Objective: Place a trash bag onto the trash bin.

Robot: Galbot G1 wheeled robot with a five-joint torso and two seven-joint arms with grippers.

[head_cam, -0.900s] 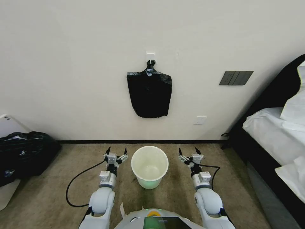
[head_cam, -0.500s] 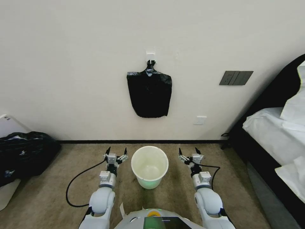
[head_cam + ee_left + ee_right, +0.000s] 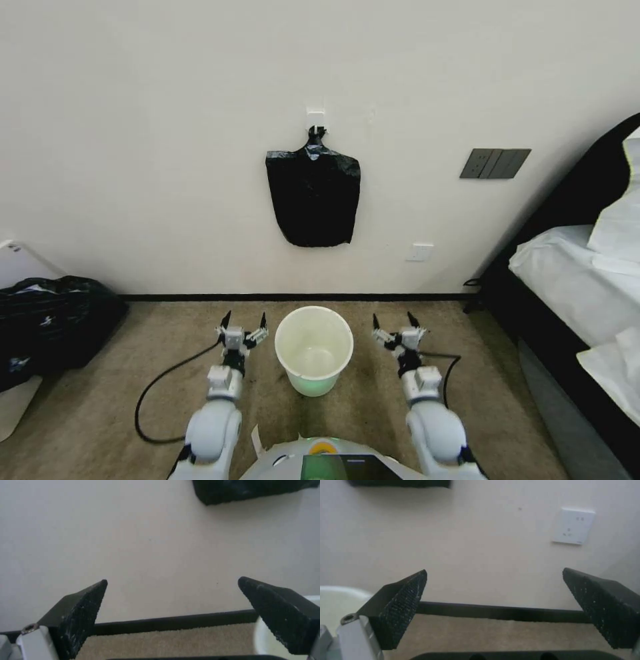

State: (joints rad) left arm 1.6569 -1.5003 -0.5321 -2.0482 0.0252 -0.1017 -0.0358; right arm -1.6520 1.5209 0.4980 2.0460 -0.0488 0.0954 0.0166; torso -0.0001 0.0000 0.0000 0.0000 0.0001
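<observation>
A glossy black trash bag [image 3: 313, 195] hangs flat from a white hook on the wall, its lower edge also in the left wrist view [image 3: 253, 490] and right wrist view [image 3: 398, 483]. Below it the cream trash bin [image 3: 314, 349] stands upright on the carpet; slivers of its rim show beside each gripper [image 3: 263, 637] [image 3: 336, 597]. My left gripper [image 3: 245, 323] is open just left of the bin, nothing between its fingers [image 3: 76, 615]. My right gripper [image 3: 391, 322] is open just right of the bin, also holding nothing.
A large bulging black bag [image 3: 50, 323] lies on the floor at the far left. A bed [image 3: 580, 300] with white bedding fills the right side. A wall socket [image 3: 419, 252] and a grey switch panel [image 3: 495, 163] sit on the wall. A dark skirting runs along its foot.
Both arms have shifted slightly, the grippers staying level and the right one edging left. The bag and bin have not moved.
</observation>
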